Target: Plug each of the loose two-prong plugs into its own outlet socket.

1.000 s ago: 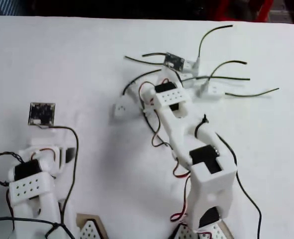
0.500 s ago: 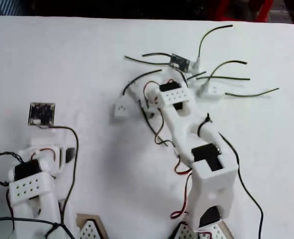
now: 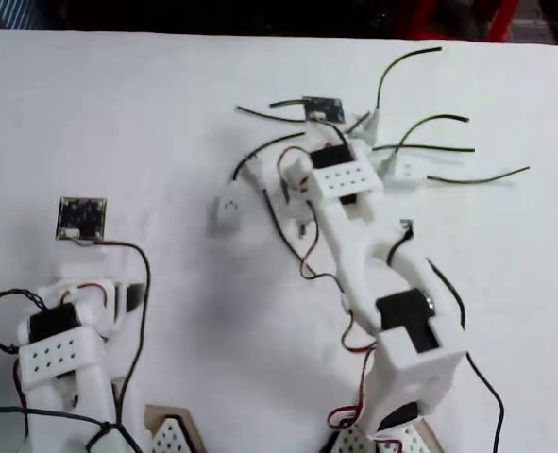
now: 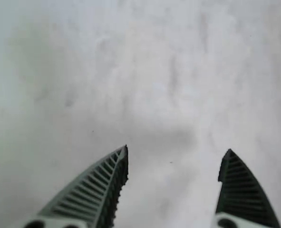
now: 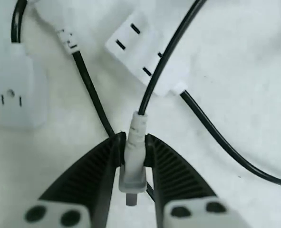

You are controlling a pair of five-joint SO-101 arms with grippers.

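Black ribbed plastic fingers (image 5: pixel 97 175) of the right tool (image 5: pixel 133 138) are clamped on the plug (image 5: pixel 132 171), a narrow, smooth, white-grey body held lengthwise between them. Its ringed collar pokes out past the tips. From the collar a thin, glossy black cord (image 5: pixel 164 61) runs over the corner of the slotted socket (image 5: pixel 140 52), a flat white rectangular block with pairs of thin slots that lies on the bench (image 5: pixel 235 71) near the plug's cord end. A three-hole socket (image 5: pixel 16 92), a squarer white block, lies apart from both.

In the high view the right arm (image 3: pixel 354 245), blocky white printed plastic, stretches toward 11 o'clock on the matte white bench, its wrist above a tangle of curved black leads (image 3: pixel 430 118). A lone socket (image 3: pixel 227 209), small and white, sits at 9 o'clock from that wrist, apart from it. The left arm (image 3: pixel 61 349) stands at 7 o'clock. The left tool (image 4: pixel 177 151) has its two pointed, toothed wedges spread wide apart above the bench.
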